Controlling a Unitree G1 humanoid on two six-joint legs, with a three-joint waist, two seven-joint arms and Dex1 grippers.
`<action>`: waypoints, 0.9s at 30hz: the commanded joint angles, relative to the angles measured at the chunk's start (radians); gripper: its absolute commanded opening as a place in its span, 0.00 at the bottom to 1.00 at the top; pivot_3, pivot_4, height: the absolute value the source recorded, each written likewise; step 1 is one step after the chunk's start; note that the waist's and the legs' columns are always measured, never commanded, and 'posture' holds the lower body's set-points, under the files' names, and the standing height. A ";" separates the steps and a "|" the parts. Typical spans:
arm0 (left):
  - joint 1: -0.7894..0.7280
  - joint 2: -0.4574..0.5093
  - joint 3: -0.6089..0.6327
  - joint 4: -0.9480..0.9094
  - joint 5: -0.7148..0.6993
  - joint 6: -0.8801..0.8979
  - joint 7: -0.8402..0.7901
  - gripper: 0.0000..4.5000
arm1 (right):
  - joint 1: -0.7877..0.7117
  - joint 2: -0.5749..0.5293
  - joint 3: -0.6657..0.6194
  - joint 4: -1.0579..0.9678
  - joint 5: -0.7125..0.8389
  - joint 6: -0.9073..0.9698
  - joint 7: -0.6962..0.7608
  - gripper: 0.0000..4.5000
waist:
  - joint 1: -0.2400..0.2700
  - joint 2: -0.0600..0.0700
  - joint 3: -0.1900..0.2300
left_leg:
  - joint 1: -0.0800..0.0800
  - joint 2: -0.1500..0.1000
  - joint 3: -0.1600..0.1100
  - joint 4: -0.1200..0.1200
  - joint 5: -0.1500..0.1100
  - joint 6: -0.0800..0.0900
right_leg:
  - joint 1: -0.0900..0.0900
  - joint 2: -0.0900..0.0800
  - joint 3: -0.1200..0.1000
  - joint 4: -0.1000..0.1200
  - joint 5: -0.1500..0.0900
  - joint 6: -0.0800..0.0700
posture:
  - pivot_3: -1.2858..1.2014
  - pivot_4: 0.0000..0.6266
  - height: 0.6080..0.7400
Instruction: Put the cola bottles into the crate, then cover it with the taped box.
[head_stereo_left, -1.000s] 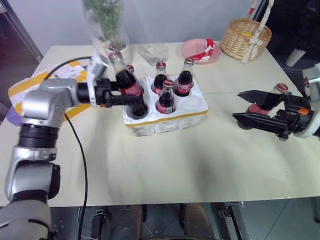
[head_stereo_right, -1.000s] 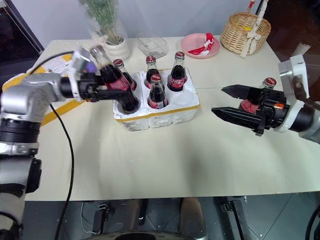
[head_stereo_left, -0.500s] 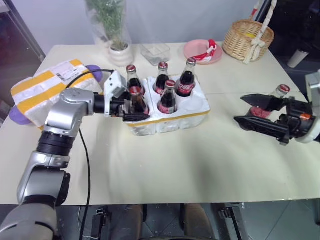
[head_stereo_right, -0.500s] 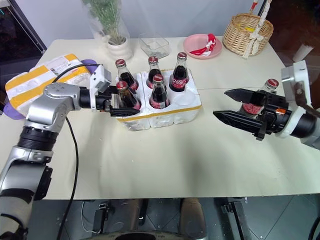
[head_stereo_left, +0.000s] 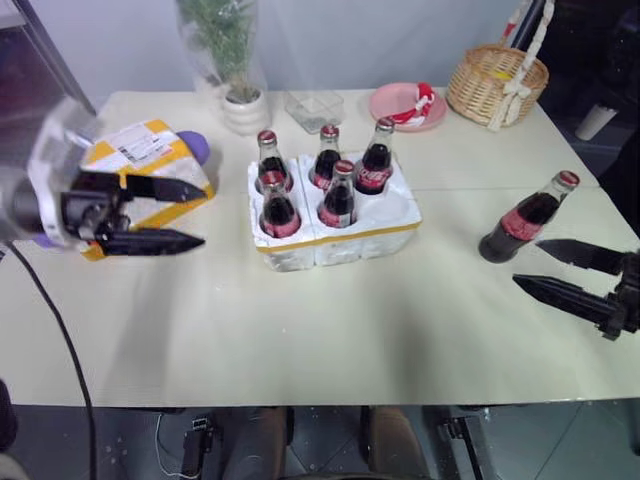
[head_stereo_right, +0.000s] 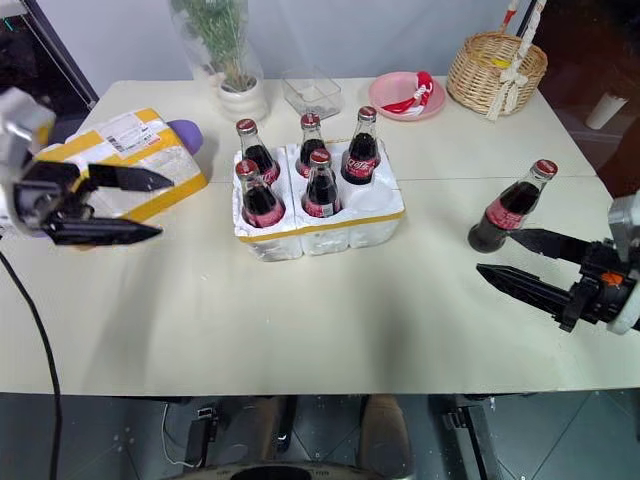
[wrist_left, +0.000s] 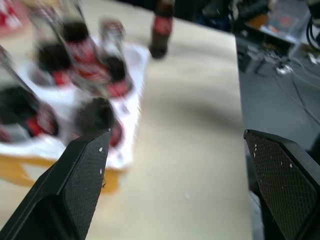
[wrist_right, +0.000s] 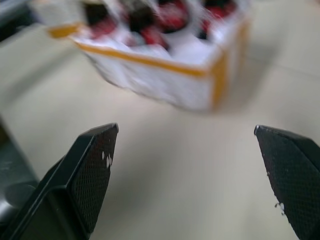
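Black-fingered end effectors, left (head_stereo_left: 180, 214) and right (head_stereo_right: 510, 258), wide open, empty.

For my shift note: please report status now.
Both hands open, left, right, holding nothing. Five cola bottles in crate; sixth bottle on table. Taped box partly hidden behind left hand.

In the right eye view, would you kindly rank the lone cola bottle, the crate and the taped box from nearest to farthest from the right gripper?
From the right gripper:
1. Lone cola bottle, just beside its fingers.
2. Crate, mid-table, holding five bottles.
3. Taped box, at the far left edge.
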 joint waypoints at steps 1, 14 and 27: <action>0.017 -0.012 0.010 -0.050 0.030 -0.064 0.048 0.99 | -0.036 0.050 0.059 0.014 -0.069 -0.051 -0.103 1.00 | -0.001 0.000 0.000 | 0.000 0.000 0.000 0.000 0.000 0.000 | 0.000 0.000 0.000 0.000 0.000 0.000 | 0.52 0.24 0.98; 0.075 -0.065 0.031 -0.141 -0.022 -0.066 0.160 0.99 | -0.330 0.153 0.256 0.337 -0.232 -0.170 -0.265 1.00 | -0.005 0.001 0.000 | -0.001 0.000 0.001 -0.001 0.000 0.000 | -0.003 0.000 0.000 0.001 0.002 0.003 | 0.52 0.24 0.98; 0.084 -0.063 0.039 -0.160 -0.052 -0.069 0.200 0.99 | -0.509 0.192 0.399 0.570 -0.373 -0.292 -0.270 1.00 | -0.007 0.001 0.000 | -0.001 0.000 0.000 -0.002 0.000 0.000 | -0.003 0.001 0.000 0.002 0.002 0.003 | 0.52 0.24 0.98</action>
